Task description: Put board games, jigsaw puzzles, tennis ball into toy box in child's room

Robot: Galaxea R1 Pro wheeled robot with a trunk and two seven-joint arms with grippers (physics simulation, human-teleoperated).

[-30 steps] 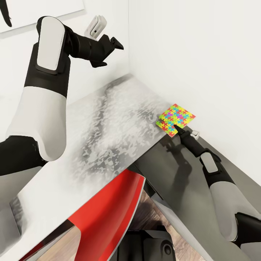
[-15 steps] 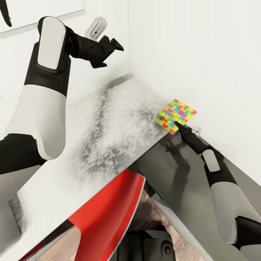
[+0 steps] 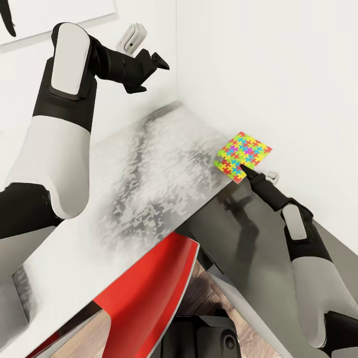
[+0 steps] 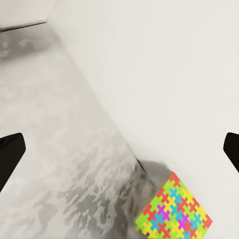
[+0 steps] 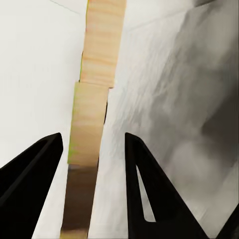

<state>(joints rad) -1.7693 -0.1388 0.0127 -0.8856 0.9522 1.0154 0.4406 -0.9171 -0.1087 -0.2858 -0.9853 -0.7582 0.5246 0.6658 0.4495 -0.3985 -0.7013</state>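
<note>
A jigsaw puzzle (image 3: 243,155) with bright interlocking pieces sits tilted at the table's (image 3: 149,164) far right edge, close to the white wall. A second board's edge seems to peek from under it. My right gripper (image 3: 245,170) is shut on its near corner. The right wrist view shows the puzzle (image 5: 94,99) edge-on, a tan strip between the two dark fingers (image 5: 149,189). My left gripper (image 3: 161,62) hangs open high above the table near the wall corner, and its camera looks down on the puzzle (image 4: 174,214). The toy box is out of view.
A red chair (image 3: 144,293) is tucked under the table's near edge. The table's dark side panel (image 3: 258,278) slopes down beside my right arm. White walls close the table's back and right sides. Wood floor (image 3: 209,298) shows below.
My right gripper has shifted slightly right and toward the wall, and the puzzle has moved and tilted with it. The left arm has stayed put.
</note>
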